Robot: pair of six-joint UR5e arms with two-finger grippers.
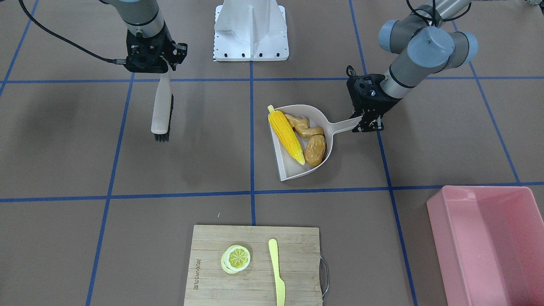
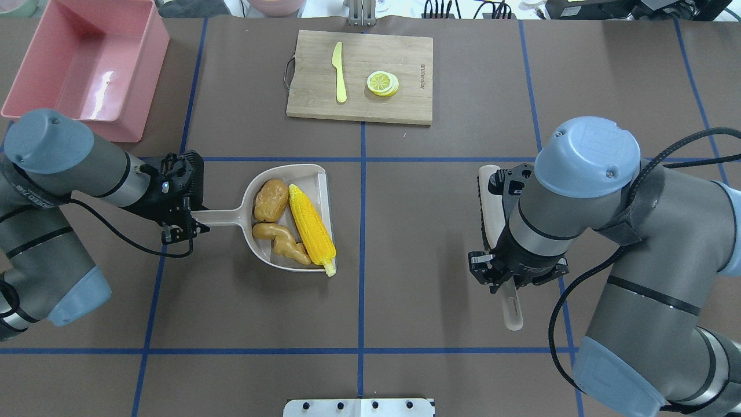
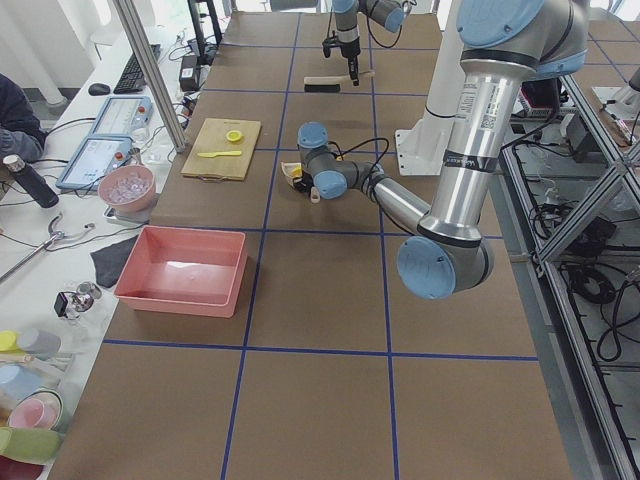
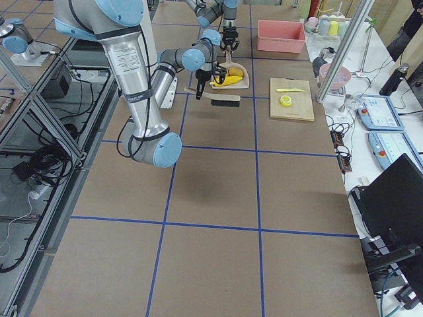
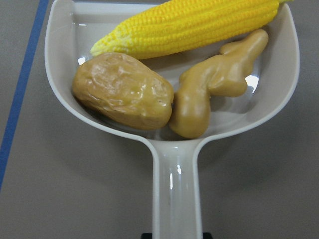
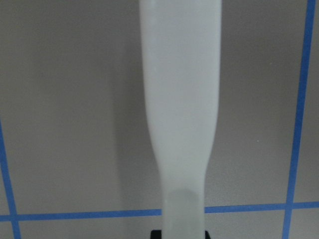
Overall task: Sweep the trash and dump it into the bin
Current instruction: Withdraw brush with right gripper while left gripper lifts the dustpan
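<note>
The corn cob (image 1: pixel 287 137), ginger root (image 1: pixel 302 126) and potato lump (image 1: pixel 315 150) lie in the dustpan (image 1: pixel 290 171), which the left gripper (image 1: pixel 364 121) clamps by the handle, level, I think so that nothing rolls out before the pink bin (image 1: pixel 451 255), well apart, while the right gripper (image 1: pixel 165 70), closed on the brush (image 1: pixel 160 110), holds it aside.

corn (image 1: pixel 287 136) in dustpan (image 1: pixel 288 168), bin (image 1: pixel 484 242) well apart

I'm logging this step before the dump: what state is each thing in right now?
Left gripper: shut on the dustpan handle.
Right gripper: shut on the brush handle.
Dustpan: held, loaded with three toy foods.
Corn cob: lying in the dustpan.
Ginger root: lying in the dustpan.
Potato: lying in the dustpan.
Bin: empty, upright.
Brush: held, clear of the dustpan.
Lemon slice: flat on the cutting board.
Knife: flat on the cutting board.
</note>
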